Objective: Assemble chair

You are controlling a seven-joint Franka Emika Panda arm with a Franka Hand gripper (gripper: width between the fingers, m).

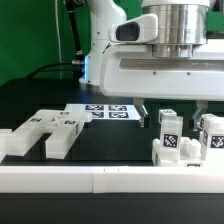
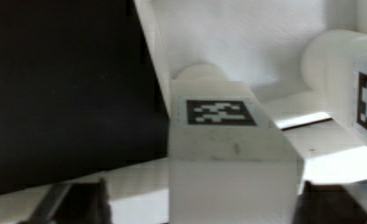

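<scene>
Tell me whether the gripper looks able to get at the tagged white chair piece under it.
Probably yes. In the wrist view the tagged piece sits inside the open gripper with nothing over it. A neighbouring white part stands close on one side and may crowd that finger.

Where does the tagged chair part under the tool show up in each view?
Exterior view: tagged chair part, low on the exterior view's right, directly below the tool.
Wrist view: same part in the centre, between the tool's jaws.
Shared landmark: the second tagged part standing beside it.
</scene>
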